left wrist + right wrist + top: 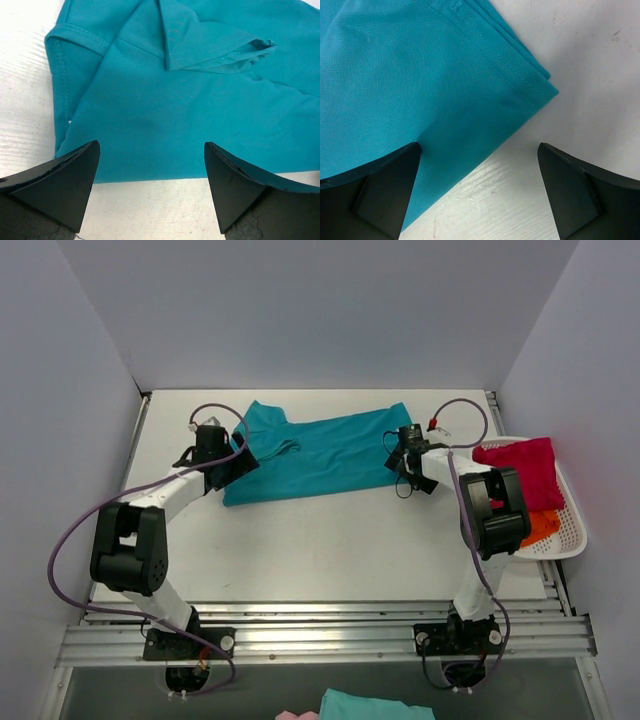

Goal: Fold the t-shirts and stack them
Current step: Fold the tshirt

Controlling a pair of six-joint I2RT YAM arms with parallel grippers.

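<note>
A teal-blue t-shirt (315, 452) lies partly folded at the back middle of the table, a sleeve doubled over onto its body (210, 45). My left gripper (232, 464) hovers open over the shirt's left end, the cloth's edge (190, 110) running between its fingers (60, 185). My right gripper (402, 456) stands open over the shirt's right end, where a layered hemmed corner (540, 90) shows; its left fingertip (395, 175) is above cloth. Neither holds anything. A crimson-pink t-shirt (520, 470) and an orange t-shirt (541, 527) lie in the basket.
The white slatted basket (573, 532) sits at the table's right edge, close behind my right arm. White table top (320, 540) stretches in front of the shirt. Below the near rail, a teal cloth (375, 706) and a bit of pink cloth (300, 715) show.
</note>
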